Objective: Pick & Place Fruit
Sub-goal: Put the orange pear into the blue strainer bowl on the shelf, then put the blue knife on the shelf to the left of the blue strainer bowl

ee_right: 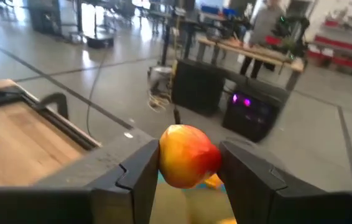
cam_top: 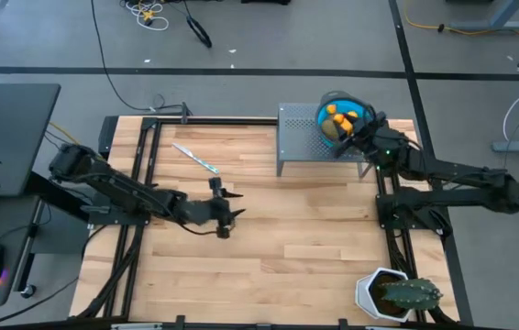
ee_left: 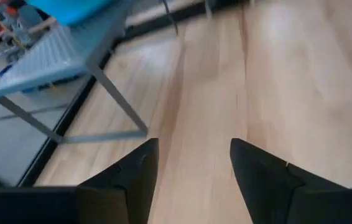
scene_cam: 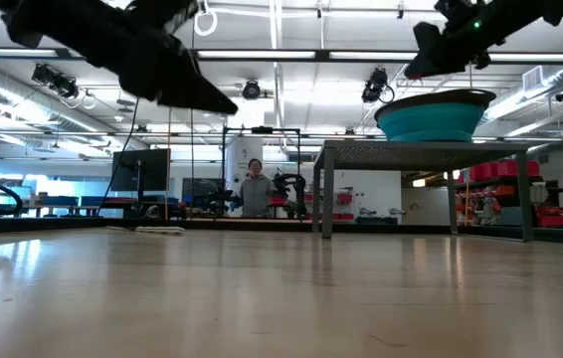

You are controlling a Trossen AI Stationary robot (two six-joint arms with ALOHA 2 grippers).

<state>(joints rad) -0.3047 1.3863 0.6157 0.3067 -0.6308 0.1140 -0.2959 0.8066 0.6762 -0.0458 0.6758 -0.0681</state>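
Note:
A round blue bowl point(cam_top: 340, 117) stands on a grey perforated stand point(cam_top: 301, 139) at the table's far right. Orange and yellow fruit pieces point(cam_top: 338, 116) lie in it. My right gripper point(ee_right: 188, 152) is over the bowl's near right rim and shut on a round red-and-yellow fruit point(ee_right: 187, 155); it also shows in the high view point(cam_top: 346, 137). My left gripper point(ee_left: 194, 146) hangs open over bare wood at the table's middle point(cam_top: 234, 209), with nothing between its fingers. My right gripper pinches the round fruit by its two opposite sides point(ee_right: 163, 163) between its two fingers. The fingers come nearly level from the table's right side. The fruit is lifted clear, with the bowl's blue rim and an orange piece point(ee_right: 213, 182) showing just below it.
A thin silvery stick point(cam_top: 195, 158) lies on the wood at the far left of centre. A potted cactus point(cam_top: 397, 293) stands at the near right corner. A black frame rail point(cam_top: 214, 120) runs along the table's far edge. A person point(scene_cam: 255, 189) stands far behind the table.

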